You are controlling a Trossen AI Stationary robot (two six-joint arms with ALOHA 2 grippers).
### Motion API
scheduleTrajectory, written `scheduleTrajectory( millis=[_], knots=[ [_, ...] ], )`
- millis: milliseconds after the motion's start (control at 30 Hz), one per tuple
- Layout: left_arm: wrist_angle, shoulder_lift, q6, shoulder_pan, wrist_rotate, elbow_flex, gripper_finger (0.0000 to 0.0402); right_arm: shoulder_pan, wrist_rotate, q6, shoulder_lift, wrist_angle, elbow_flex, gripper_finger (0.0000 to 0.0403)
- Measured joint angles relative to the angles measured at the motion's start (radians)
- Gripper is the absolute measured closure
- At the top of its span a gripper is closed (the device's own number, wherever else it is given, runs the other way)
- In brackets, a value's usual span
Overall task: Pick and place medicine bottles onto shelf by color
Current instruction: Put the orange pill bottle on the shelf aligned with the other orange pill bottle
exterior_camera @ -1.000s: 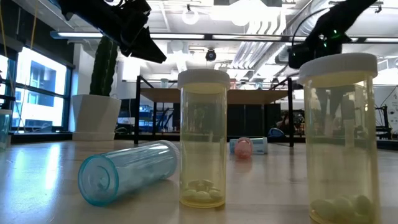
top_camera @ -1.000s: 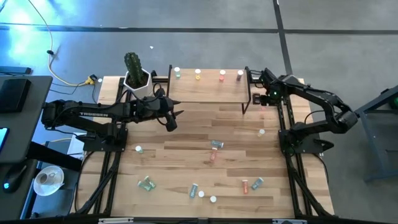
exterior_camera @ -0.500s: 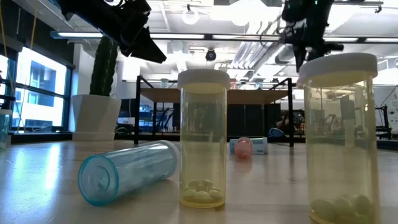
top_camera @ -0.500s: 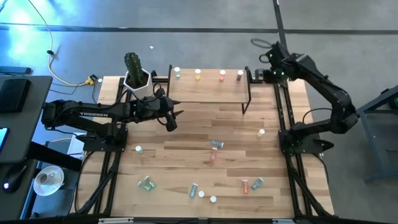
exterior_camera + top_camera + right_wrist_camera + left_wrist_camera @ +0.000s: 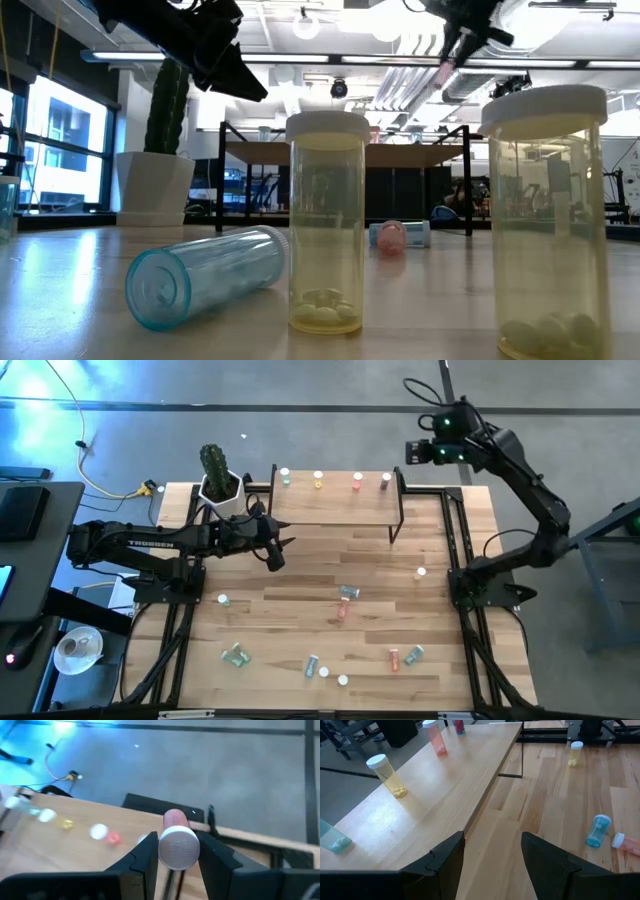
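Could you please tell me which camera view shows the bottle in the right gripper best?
The right wrist view: the pink bottle fills the gap between the right gripper fingers, white cap toward the camera. The low view shows only a pink sliver below the raised gripper. In the high view the arm hides it; the left wrist view misses it.
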Motion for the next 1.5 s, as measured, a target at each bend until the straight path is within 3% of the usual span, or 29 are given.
scheduleTrajectory(
  millis=[333,500,933,1500],
  knots=[
    [0.000,0.000,-0.002,0.000,0.000,0.000,0.0216,0.080,-0.003,-0.087,0.245,-0.167,0.282,0.0298],
    [0.000,0.000,-0.001,0.000,0.000,0.000,0.0216,0.143,-0.007,-0.114,0.330,-0.230,0.353,0.0298],
    [0.000,0.000,-0.004,0.000,0.000,0.000,0.0216,0.271,-0.038,-0.130,0.469,-0.265,0.363,0.0298],
    [0.000,0.000,-0.019,0.000,0.000,0.000,0.0216,0.283,-0.108,-0.195,0.616,-0.245,0.363,0.0298]
  ],
)
